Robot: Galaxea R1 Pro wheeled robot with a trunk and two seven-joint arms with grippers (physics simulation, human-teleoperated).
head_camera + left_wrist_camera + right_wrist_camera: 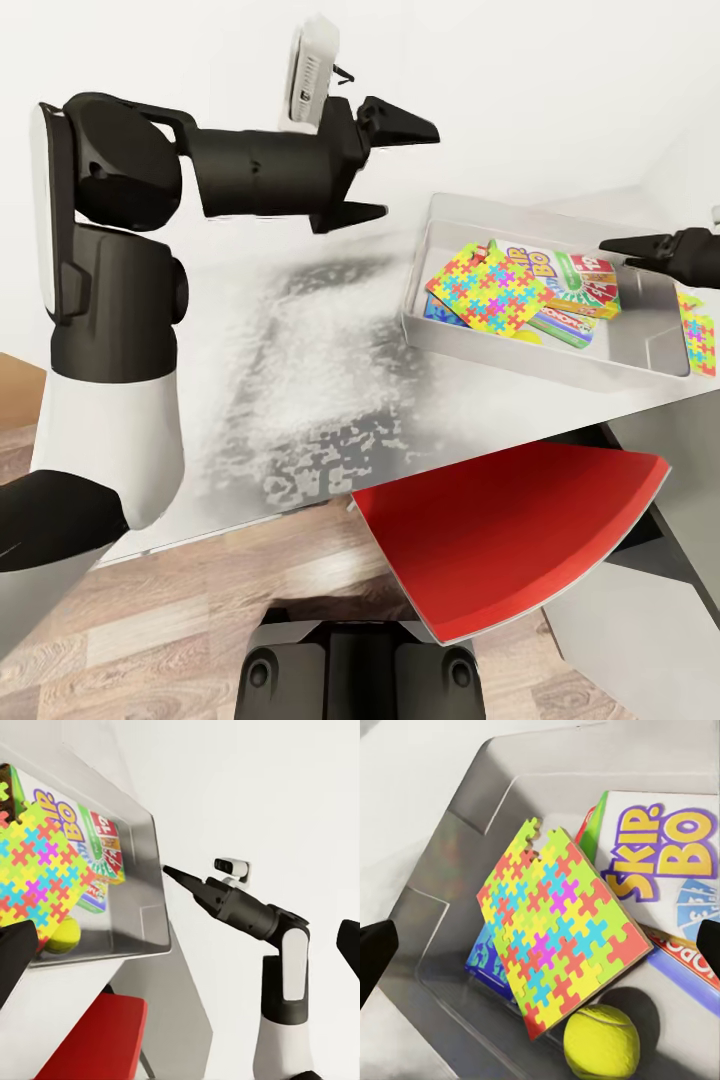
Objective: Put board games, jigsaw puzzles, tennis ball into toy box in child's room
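A pale desk (300,380) against a white wall carries the grey toy box (520,352), where I see a jigsaw (561,945) lying tilted on top of the board games: a "Skip-Bo" box (667,862), a Monopoly box (682,960) and a blue one (486,961) underneath. The tennis ball (601,1042) rests in the box just beside the jigsaw. A second jigsaw (698,338) lies on the desk beside the box's far end. My left claw (385,170) hangs wide open and empty above the desk. My right claw (640,246) hovers over the box, jaws spread, holding nothing. A red chair seat (500,530) sits below the desk edge.
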